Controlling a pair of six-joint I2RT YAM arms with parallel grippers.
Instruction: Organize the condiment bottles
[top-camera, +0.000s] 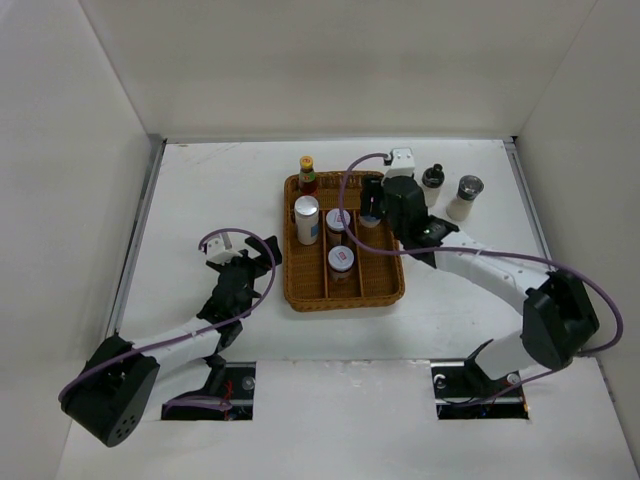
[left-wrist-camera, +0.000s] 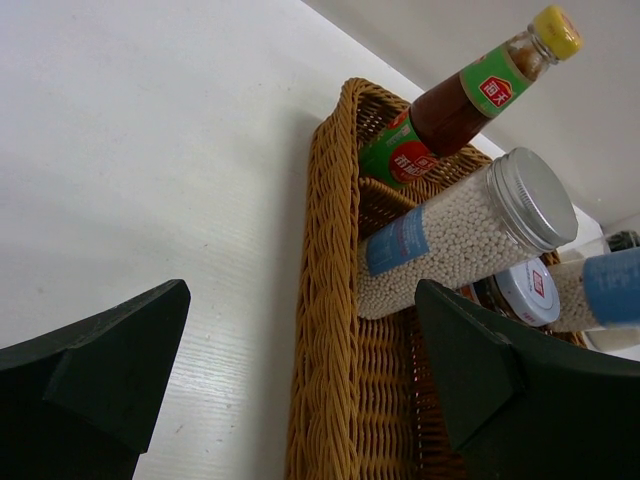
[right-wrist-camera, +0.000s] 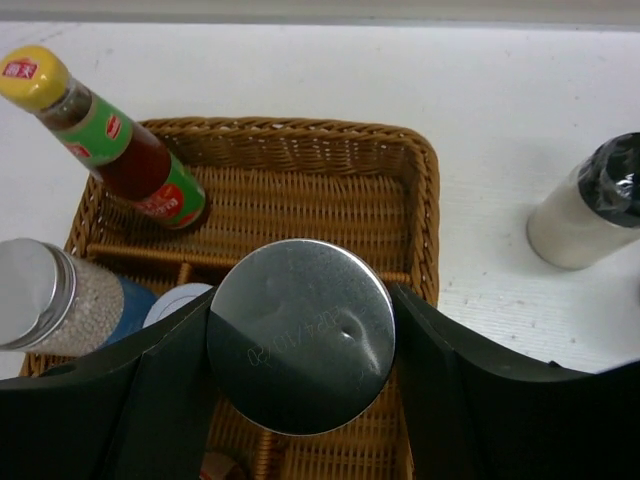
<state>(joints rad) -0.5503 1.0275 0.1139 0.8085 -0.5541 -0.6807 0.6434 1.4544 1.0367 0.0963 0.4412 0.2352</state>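
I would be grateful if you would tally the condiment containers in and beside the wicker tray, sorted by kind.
Red sauce bottle: 1
Tall silver-lidded jar: 2
Short red-labelled jar: 2
Black-capped bottle: 1
Pale shaker: 1
Total: 7
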